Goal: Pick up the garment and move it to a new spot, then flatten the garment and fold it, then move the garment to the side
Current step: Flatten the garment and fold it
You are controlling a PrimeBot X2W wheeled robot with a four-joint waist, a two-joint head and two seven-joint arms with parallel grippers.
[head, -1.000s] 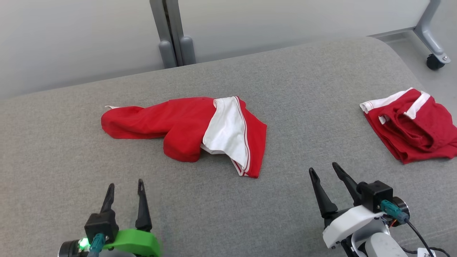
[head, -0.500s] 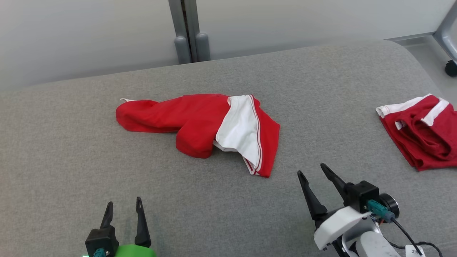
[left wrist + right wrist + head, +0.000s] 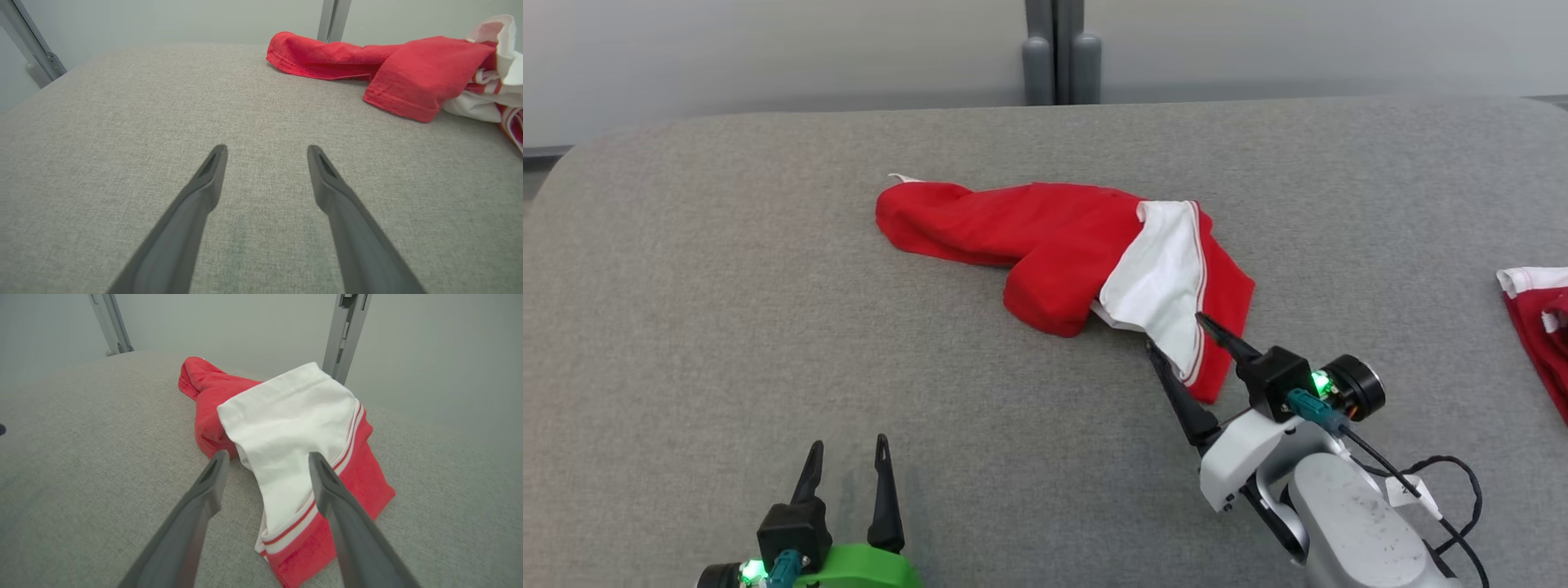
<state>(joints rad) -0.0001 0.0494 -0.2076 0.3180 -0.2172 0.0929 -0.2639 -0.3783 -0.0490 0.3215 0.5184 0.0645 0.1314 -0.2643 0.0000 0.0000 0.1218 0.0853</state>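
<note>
The garment (image 3: 1045, 241) is red with a white panel and lies crumpled mid-way across the grey padded surface (image 3: 727, 286). My right gripper (image 3: 1176, 333) is open at its near right corner. In the right wrist view the right gripper (image 3: 268, 454) has one finger on each side of the white panel of the garment (image 3: 294, 416), just above the cloth, holding nothing. My left gripper (image 3: 849, 442) stands open and empty near the front edge, well short of the garment. In the left wrist view the left gripper (image 3: 266, 148) hangs over bare fabric, with the garment (image 3: 408, 73) at the upper right.
A second red and white garment (image 3: 1539, 327) lies at the right edge of the surface. Two grey posts (image 3: 1058, 53) stand behind the far edge before a pale wall. The surface's rounded left corner (image 3: 572, 155) is in view.
The camera has swung, shifting the whole scene rightward in the picture. My right gripper has reached forward from bare surface to the garment's near corner, still open. The left gripper has moved back a little, away from the garment.
</note>
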